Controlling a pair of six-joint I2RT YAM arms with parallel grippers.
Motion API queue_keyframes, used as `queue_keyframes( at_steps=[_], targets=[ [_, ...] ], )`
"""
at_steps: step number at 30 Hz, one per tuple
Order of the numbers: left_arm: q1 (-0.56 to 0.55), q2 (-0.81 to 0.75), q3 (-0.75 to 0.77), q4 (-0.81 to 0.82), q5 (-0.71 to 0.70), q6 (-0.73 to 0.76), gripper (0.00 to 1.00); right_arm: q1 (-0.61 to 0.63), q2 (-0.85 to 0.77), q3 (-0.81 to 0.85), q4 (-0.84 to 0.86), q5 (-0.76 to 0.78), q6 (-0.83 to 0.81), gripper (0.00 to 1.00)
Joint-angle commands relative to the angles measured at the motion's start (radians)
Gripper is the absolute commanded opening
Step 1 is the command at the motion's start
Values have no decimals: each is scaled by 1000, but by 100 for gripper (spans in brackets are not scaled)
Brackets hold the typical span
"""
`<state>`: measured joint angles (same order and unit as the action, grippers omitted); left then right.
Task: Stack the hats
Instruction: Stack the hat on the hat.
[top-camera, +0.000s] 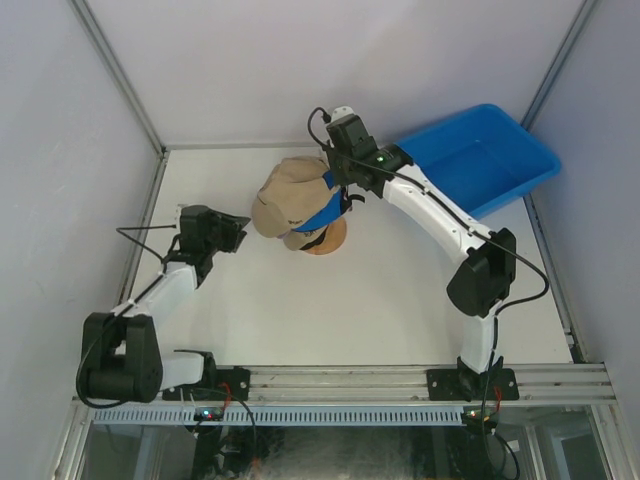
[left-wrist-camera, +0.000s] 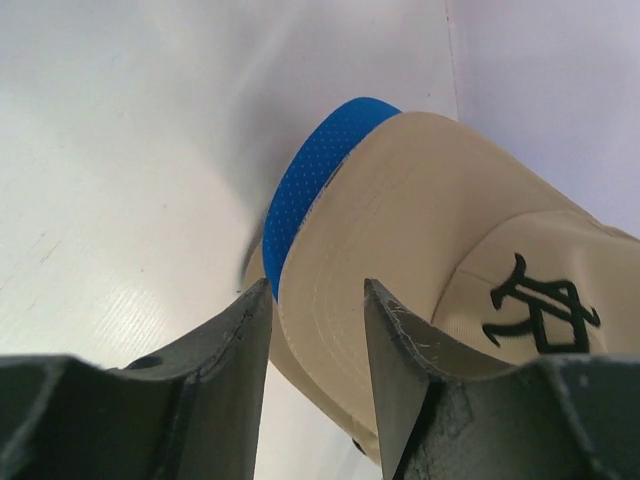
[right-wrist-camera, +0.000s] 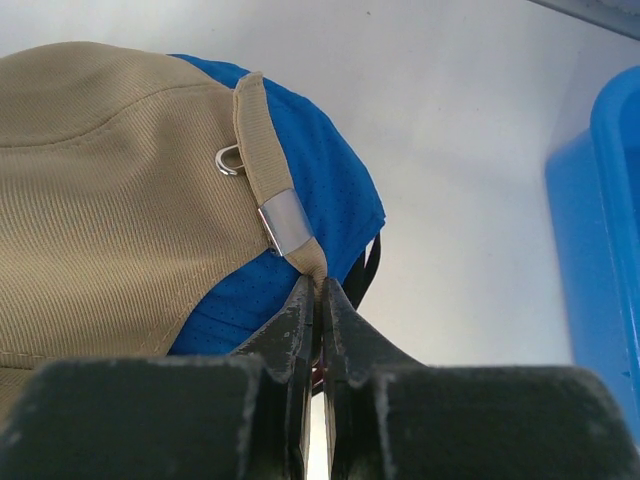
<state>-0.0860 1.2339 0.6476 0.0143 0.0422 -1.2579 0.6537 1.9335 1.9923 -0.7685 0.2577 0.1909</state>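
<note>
**Tan cap** (top-camera: 285, 197): upper middle of the top view, the outermost of the stack. Black embroidered logo (left-wrist-camera: 541, 311) on the front; in the top view the brim points to the lower left. Rear strap (right-wrist-camera: 266, 150) with metal clip (right-wrist-camera: 283, 222) faces the upper right.

**Blue cap** (top-camera: 320, 217): directly under the tan cap, with perforated fabric showing at the brim and back.

**Lower caps** (top-camera: 330, 241): one tan and one orange-brown, under both caps, only partly visible. They sit on the white bench (top-camera: 380, 310).

**Left gripper** (left-wrist-camera: 316, 290): left of centre in the top view, at the brim. Its jaws stand apart, with the tan brim's edge just ahead of their tips and no pinch visible.

**Right gripper** (right-wrist-camera: 320, 288): at the back of the stack. The jaws are pressed together, their tips touching the strap's end. Whether fabric is caught between them cannot be told.

**Bin** (top-camera: 540, 165): blue plastic, upper right of the top view, apart from the stack.
</note>
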Motion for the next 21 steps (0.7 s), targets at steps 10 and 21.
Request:
queue_keyframes(
  at_steps=[10, 21],
  targets=[
    [15, 192, 63, 219, 80, -70, 46, -40, -73, -98, 13, 42, 2, 0],
    [17, 276, 85, 306, 79, -94, 46, -52, -48, -161, 30, 43, 10, 0]
  ],
)
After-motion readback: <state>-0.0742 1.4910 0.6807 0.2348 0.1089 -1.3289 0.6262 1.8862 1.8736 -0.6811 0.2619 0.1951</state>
